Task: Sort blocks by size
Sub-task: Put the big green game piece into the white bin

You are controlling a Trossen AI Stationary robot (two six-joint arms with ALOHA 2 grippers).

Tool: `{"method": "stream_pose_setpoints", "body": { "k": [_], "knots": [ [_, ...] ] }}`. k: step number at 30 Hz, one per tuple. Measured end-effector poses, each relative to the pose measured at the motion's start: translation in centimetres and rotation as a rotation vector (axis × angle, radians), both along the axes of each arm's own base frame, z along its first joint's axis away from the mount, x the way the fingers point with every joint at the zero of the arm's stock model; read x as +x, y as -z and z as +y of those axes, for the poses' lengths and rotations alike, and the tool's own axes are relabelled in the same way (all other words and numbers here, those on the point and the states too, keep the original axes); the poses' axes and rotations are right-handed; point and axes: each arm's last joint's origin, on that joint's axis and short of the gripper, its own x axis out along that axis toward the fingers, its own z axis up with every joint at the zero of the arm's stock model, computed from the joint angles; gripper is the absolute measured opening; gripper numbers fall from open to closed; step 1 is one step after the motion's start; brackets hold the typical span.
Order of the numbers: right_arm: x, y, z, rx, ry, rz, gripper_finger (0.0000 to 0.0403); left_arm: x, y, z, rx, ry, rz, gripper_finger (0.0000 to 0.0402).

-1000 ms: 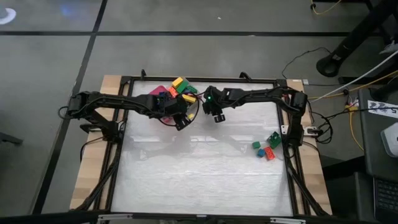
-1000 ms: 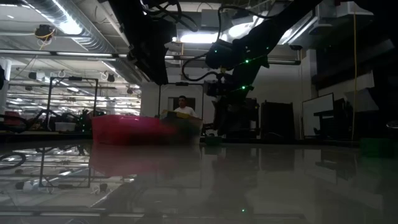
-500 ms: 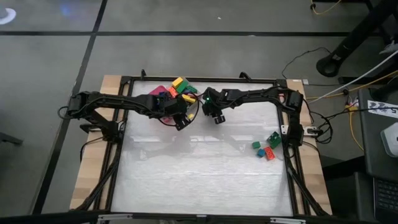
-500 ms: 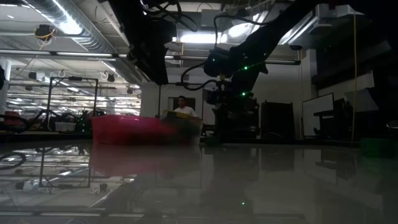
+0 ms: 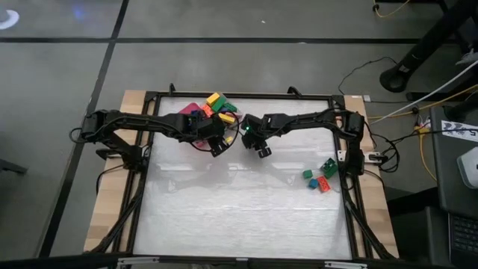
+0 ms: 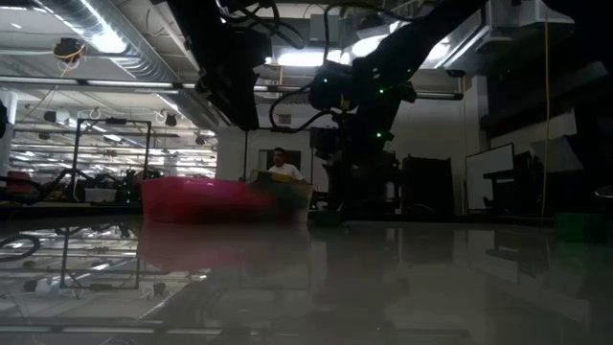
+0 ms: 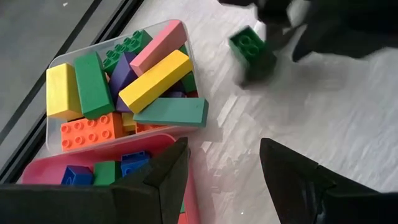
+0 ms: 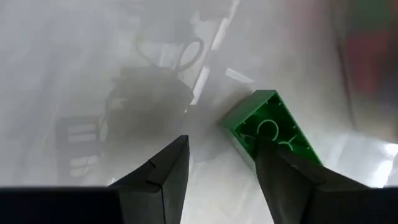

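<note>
A small green block (image 8: 273,127) lies on the white table beside the tip of one finger of my right gripper (image 8: 221,168), which is open with nothing between its fingers. The block also shows blurred in the left wrist view (image 7: 252,53), just under the right gripper. In the high view my right gripper (image 5: 263,152) hides it. My left gripper (image 7: 224,168) is open and empty next to the trays, close to the right gripper (image 5: 217,147). A clear tray (image 7: 185,37) holds several long blocks. A pink tray (image 7: 37,171) holds blue and green short blocks. My right gripper has one fingertip (image 8: 277,165) right beside the green block's lower edge (image 8: 249,144). I cannot tell whether it touches the block. The fingers point down toward the table.
Four small blocks, one blue, two green and one red (image 5: 319,175), lie near the table's right edge. The trays stand at the far side, left of centre (image 5: 213,104). The white table surface (image 5: 239,209) stretches toward the near edge. A person shows far off in the room (image 6: 280,165).
My right gripper has moved a little toward the table's near edge.
</note>
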Motion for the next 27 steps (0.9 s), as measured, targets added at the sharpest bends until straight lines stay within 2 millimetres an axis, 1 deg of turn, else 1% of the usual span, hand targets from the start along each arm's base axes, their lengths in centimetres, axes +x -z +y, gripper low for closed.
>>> {"method": "stream_pose_setpoints", "body": {
  "k": [6,12,17,19,22,27],
  "knots": [
    [0.6,0.0,3.0,-0.016,-0.083,0.009,0.0177,0.0,0.0,0.0,0.003,0.005,0.003,0.0184],
    [0.8,0.1,5.7,-0.032,-0.175,0.016,0.0177,0.0,0.0,0.0,0.003,0.005,0.003,0.0184],
    [0.9,-0.3,7.6,-0.170,-0.214,0.020,0.0177,0.0,0.0,0.0,0.003,0.005,0.003,0.0184],
    [0.8,-0.6,8.1,-0.221,-0.213,0.021,0.0177,0.0,0.0,0.0,0.003,0.005,0.002,0.0184],
    [0.6,-1.2,8.8,-0.235,-0.244,0.016,0.0177,0.0,0.0,0.0,-0.001,-0.003,-0.006,0.0184],
    [0.7,-1.7,9.1,-0.254,-0.275,-0.001,0.0177,0.0,0.0,0.0,-0.010,-0.019,-0.015,0.0184]
  ]
}}
